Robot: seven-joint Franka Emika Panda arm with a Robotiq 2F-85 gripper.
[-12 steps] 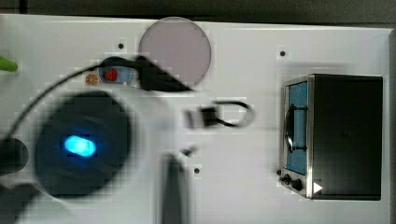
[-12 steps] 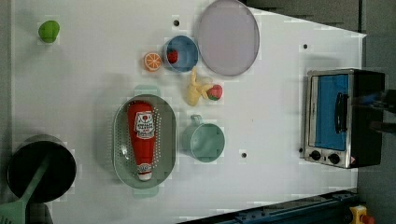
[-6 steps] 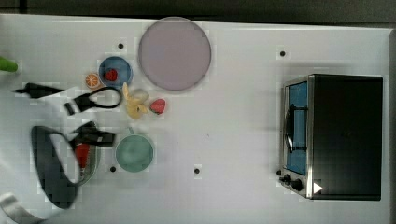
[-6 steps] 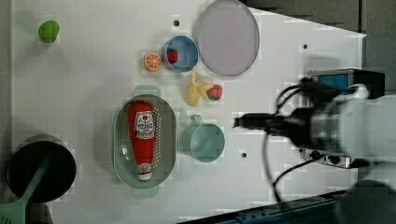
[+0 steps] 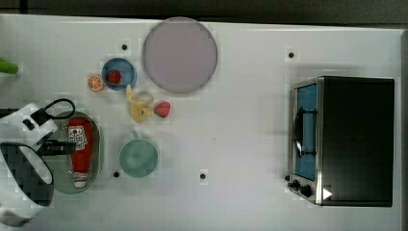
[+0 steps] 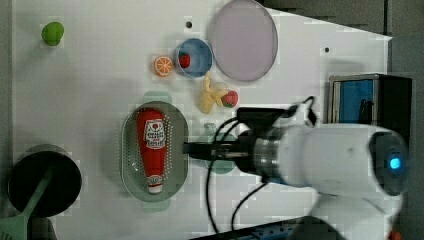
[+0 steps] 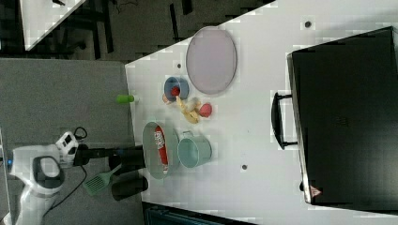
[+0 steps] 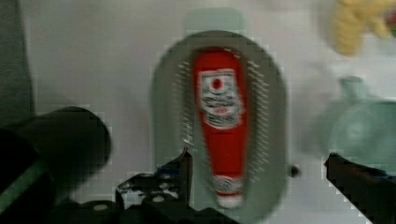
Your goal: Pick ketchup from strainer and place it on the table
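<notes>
White table (image 5: 240, 144) w/ small dark holes. Ketchup (image 6: 153, 147) lies flat inside pale green strainer (image 6: 129, 165), cap toward the left view's bottom. Gripper (image 8: 259, 170) over the strainer, fingers wide apart, holding nothing. Teal cup (image 5: 138, 158) just beside strainer; toaster oven (image 5: 353, 139) well apart

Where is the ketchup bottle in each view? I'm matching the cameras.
Top view: ketchup, lower left, in the strainer.
Left view: ketchup, left of centre.
Right view: ketchup, lower centre-left.
Wrist view: ketchup, centre.
Shared landmark: teal cup beside the strainer.
</notes>
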